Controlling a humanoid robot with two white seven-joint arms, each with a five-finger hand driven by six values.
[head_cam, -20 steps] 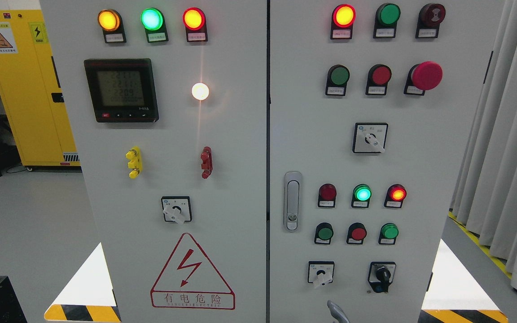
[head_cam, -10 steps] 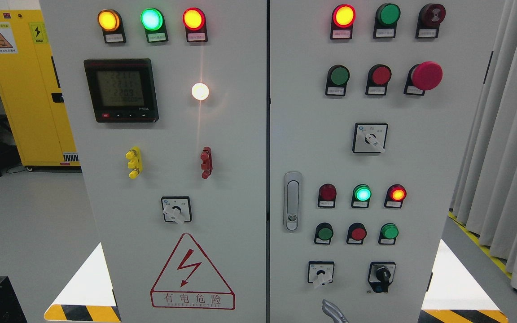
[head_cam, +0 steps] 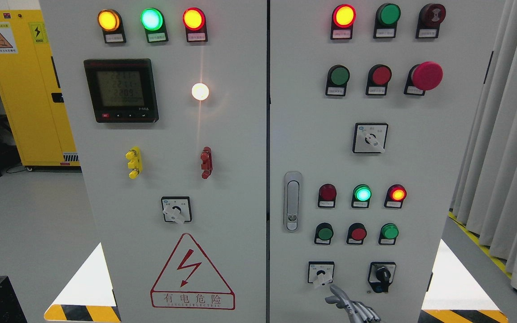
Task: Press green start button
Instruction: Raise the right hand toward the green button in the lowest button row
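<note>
Head view: metallic hand (head_cam: 352,307), fingers loosely extended, empty, below round glossy green buttons (head_cam: 325,233).

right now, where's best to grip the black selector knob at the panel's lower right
Pinch the black selector knob by its raised bar, coming straight in from the front. The bar stands roughly vertical, leaving its left and right faces free.

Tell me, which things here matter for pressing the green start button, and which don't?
For the job: robot hand; lower-left green button; lower-right green button (which one is start, I cannot tell).
Just there: meter display; red mushroom button; yellow cabinet; curtain.
</note>
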